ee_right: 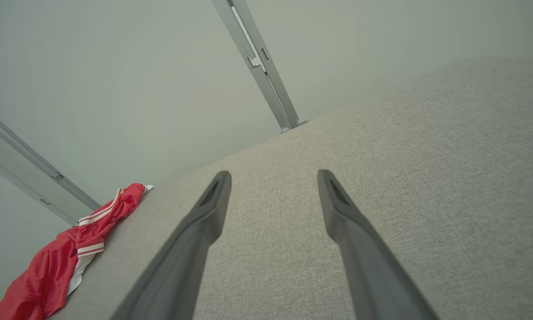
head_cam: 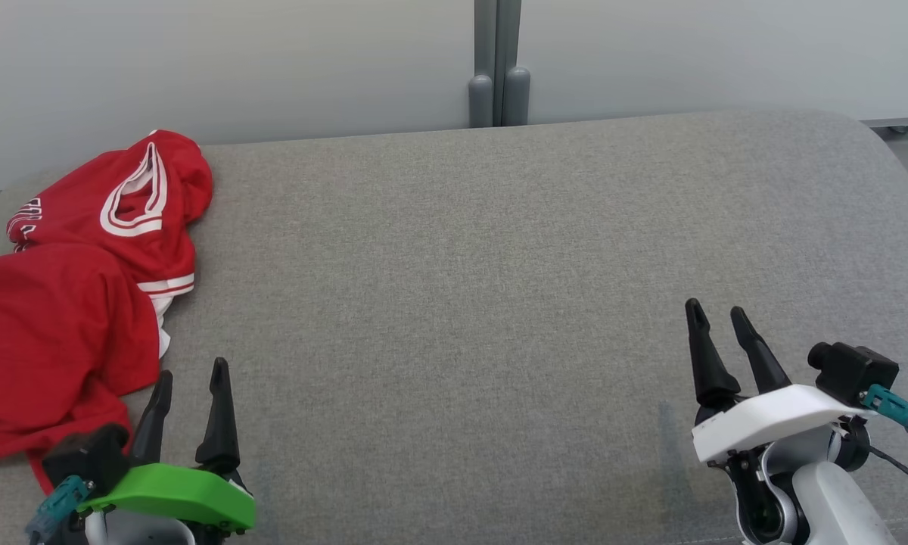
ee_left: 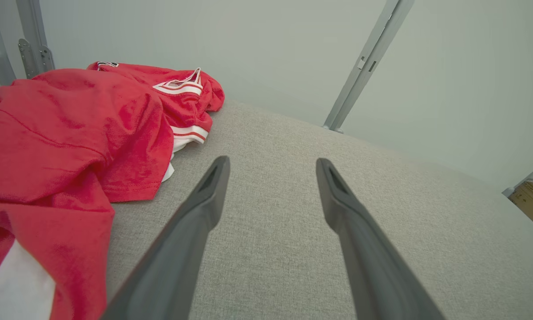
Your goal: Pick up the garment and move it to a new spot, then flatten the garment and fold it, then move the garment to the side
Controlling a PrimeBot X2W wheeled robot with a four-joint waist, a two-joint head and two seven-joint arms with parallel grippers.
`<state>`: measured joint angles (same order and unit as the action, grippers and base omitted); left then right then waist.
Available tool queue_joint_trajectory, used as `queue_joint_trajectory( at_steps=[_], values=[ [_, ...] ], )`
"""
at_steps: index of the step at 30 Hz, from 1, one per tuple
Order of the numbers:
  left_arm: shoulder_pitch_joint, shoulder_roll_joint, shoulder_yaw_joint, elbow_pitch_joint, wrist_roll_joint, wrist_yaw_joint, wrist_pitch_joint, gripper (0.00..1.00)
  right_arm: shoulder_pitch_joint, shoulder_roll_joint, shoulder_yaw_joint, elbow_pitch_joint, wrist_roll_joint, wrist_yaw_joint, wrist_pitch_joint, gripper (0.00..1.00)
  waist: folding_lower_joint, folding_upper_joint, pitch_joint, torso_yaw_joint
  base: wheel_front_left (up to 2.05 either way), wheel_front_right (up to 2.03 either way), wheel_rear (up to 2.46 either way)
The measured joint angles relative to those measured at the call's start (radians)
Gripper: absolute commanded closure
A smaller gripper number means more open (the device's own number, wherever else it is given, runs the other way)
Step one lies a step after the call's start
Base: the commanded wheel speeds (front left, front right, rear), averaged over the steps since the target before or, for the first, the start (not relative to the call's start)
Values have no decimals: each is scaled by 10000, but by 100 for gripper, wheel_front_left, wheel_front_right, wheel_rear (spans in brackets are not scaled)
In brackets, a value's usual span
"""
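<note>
The red jersey (head_cam: 68,303) was seen at frame left, just beside the wide-spread left gripper (head_cam: 192,367); the right gripper (head_cam: 716,305) was likewise spread.

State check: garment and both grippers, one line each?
garment: crumpled in a heap at the left end of the grey cushion, not flattened or folded, not held.
left gripper: open, empty, just to the right of the garment's near edge, not gripping it.
right gripper: open, empty, over the right part of the cushion, far from the garment.
</note>
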<state>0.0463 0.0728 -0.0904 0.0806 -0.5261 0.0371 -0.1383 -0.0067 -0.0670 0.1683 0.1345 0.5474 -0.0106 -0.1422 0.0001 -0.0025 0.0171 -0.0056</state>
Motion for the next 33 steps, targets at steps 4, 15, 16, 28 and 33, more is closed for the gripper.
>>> queue_joint_trajectory(
  at_steps=[4,15,16,28,33],
  values=[
    [15,-25,-71,-100,545,84,-123,0,0,-4,117,-44,-581,-90,-92,0,0,0,11,-17,0,0,0],
    [258,-151,-165,-293,1691,334,-431,0,0,-40,407,-127,-1977,-267,-428,0,0,0,20,-54,0,0,0],
    [267,-155,-182,-297,1816,351,-477,0,0,-46,430,-140,-2094,-268,-453,0,0,0,21,-56,0,0,0],
    [406,-176,-397,-401,3106,570,-842,0,0,-82,775,-288,-3776,-454,-817,0,0,0,40,-89,0,0,0],
    [443,-178,-424,-495,3599,604,-1016,0,0,-107,940,-332,-4452,-535,-965,0,-1,0,34,-109,0,0,0]
  ],
)
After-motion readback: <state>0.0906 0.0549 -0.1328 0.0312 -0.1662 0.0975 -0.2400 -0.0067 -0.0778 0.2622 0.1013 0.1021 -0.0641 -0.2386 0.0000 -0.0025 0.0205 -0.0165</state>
